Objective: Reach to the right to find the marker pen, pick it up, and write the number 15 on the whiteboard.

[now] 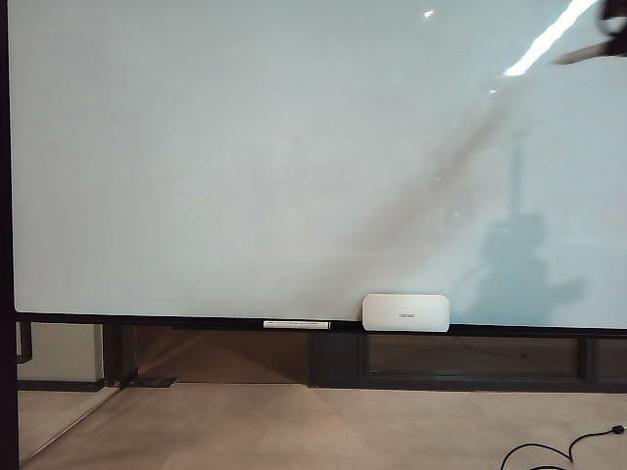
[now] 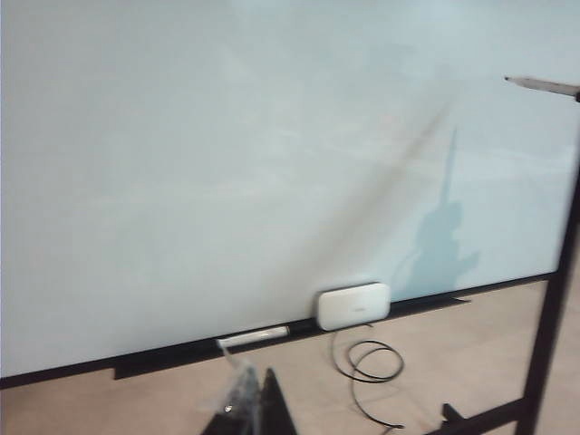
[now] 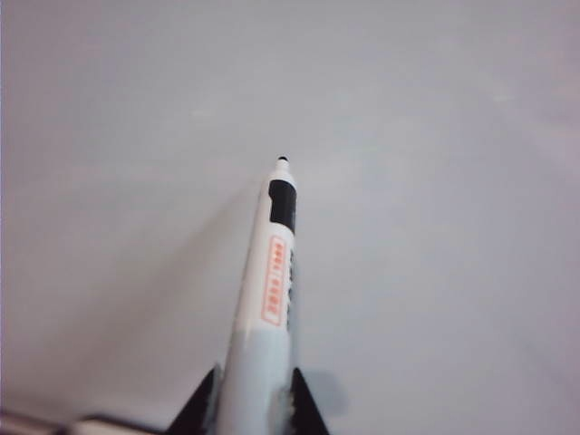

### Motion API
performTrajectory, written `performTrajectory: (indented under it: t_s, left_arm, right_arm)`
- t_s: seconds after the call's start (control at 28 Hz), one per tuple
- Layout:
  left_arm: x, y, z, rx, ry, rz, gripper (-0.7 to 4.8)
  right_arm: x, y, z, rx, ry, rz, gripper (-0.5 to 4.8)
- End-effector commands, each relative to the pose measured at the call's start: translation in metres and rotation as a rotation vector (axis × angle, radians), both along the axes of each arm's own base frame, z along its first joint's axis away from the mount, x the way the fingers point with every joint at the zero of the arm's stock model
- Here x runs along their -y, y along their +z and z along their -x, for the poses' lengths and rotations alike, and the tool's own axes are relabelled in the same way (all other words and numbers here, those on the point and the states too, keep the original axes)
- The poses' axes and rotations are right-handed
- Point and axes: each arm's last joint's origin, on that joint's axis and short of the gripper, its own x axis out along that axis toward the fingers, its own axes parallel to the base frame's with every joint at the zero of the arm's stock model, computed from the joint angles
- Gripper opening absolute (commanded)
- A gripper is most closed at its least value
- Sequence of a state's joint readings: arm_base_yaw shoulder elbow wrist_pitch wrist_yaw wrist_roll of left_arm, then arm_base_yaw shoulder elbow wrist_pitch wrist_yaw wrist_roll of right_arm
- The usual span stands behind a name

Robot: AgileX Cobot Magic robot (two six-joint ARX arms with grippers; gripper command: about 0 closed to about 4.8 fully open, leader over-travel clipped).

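Whiteboard (image 3: pixel 435 136) bg | R pincer (image 3: pixel 254 399) pinching marker pen (image 3: pixel 267 299), tip fwd | L pincer (image 2: pixel 249 403) state unclear

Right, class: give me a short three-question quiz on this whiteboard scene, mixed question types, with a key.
1. True or false: digits are already written on the whiteboard.
2. The right gripper holds: A) the eraser B) the marker pen C) nothing.
3. What lies on the bottom rail beside the eraser?

Key: 1 false, the board is blank. 2 B, its fingers clamp the barrel. 3 a second white pen. The left gripper hangs low, apart from the board.
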State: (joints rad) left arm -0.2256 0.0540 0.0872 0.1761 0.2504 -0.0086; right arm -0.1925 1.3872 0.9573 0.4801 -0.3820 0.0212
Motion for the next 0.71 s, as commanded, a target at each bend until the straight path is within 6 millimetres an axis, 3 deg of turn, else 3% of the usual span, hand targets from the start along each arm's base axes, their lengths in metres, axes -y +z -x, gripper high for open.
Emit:
performTrajectory:
  t_s: [0.04,0.25,0.46,0.71]
  left_arm:
    - [0.0,0.006,-0.002,0.018,0.025,-0.059,-0.05]
    - [0.003,0.021,-0.017,0.003,0.049,-0.107,-0.05]
    - [0.009,0.053,-0.033,0.085,0.024,-0.13,-0.05]
    - [0.011,0.074,-0.035,0.118,0.014,-0.085,-0.05]
  right_arm:
    - [-0.037,0.0,-0.007,0.019,0.123,0.007,-0.01]
    - [-0.098,-0.022,-0.027,0.027,0.278,-0.005,-0.01]
    - [-0.136,-0.039,-0.043,0.036,0.341,-0.047,-0.02]
    - [-0.166,-0.021,-0.056,0.12,0.416,-0.047,-0.01]
